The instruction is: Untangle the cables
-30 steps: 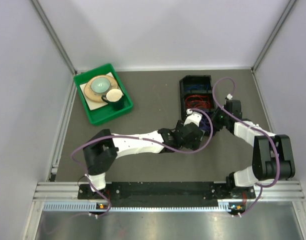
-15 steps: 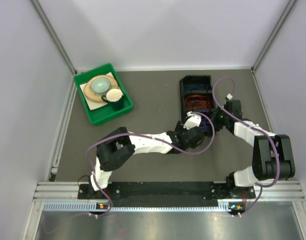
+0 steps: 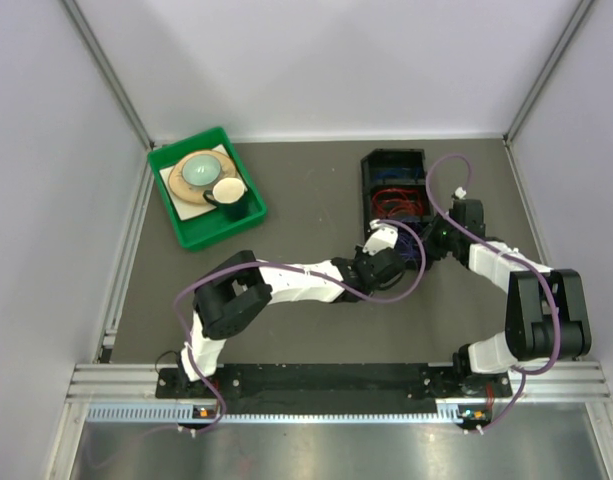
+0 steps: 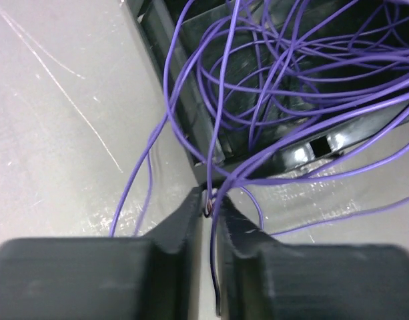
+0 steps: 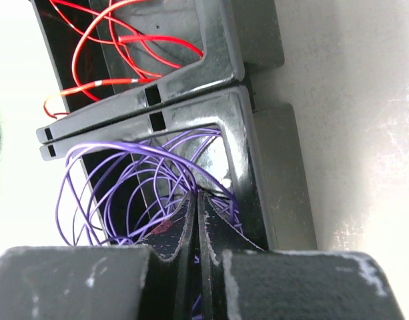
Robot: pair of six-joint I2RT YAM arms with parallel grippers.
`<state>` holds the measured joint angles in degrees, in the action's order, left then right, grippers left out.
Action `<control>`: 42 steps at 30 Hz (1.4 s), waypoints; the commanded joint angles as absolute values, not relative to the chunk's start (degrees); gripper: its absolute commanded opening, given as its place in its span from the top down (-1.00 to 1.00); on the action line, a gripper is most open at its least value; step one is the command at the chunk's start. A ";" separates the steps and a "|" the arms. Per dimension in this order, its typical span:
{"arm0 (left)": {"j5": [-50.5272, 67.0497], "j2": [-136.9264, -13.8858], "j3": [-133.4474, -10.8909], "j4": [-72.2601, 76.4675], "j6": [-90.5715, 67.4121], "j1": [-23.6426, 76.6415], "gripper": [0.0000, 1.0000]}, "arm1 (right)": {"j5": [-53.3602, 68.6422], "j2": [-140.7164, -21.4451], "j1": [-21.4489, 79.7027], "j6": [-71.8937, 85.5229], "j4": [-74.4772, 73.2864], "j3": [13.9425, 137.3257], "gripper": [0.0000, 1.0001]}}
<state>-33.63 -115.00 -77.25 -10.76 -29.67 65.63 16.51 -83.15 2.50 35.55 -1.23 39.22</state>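
A loose tangle of purple cables (image 4: pixel 291 67) spills out of the near compartment of a black divided box (image 3: pixel 393 160). Red cables (image 5: pixel 124 40) lie coiled in the compartment behind it. My left gripper (image 4: pixel 209 199) sits at the box's near left corner, shut on one purple strand that runs down between its fingers. My right gripper (image 5: pixel 197 195) reaches into the purple compartment from the right. Its jaws are pressed together where purple cables (image 5: pixel 124 180) converge, and a strand shows between the fingers. In the top view the left gripper (image 3: pixel 383 238) and the right gripper (image 3: pixel 433 240) are close together.
A green bin (image 3: pixel 208 228) with a plate, a bowl and a black cup stands at the back left. White walls with metal rails close in the grey table on three sides. The box's black wall (image 4: pixel 191 113) stands just in front of my left fingers.
My left gripper was open and has shut on a purple strand. It has moved down and slightly to the left. The right arm has not moved.
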 commanded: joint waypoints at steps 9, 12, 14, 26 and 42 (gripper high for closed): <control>-37.44 -108.73 -77.87 -11.60 -27.78 65.57 1.00 | 16.26 -82.26 2.99 35.33 -1.41 40.78 1.00; -38.32 -107.84 -78.40 -12.91 -26.02 65.48 1.00 | 16.35 -82.27 2.90 35.42 -1.41 40.87 1.00; -38.93 -107.84 -78.57 -13.79 -25.23 65.48 1.00 | 16.44 -82.18 2.99 35.42 -1.41 40.87 1.00; -42.11 -106.70 -81.73 -13.27 -20.75 64.34 1.00 | 16.79 -81.56 2.90 35.51 -1.76 40.69 1.00; -25.76 -112.67 -94.83 -7.05 -21.08 60.31 1.00 | 16.96 -78.93 2.90 37.44 -1.94 41.40 1.00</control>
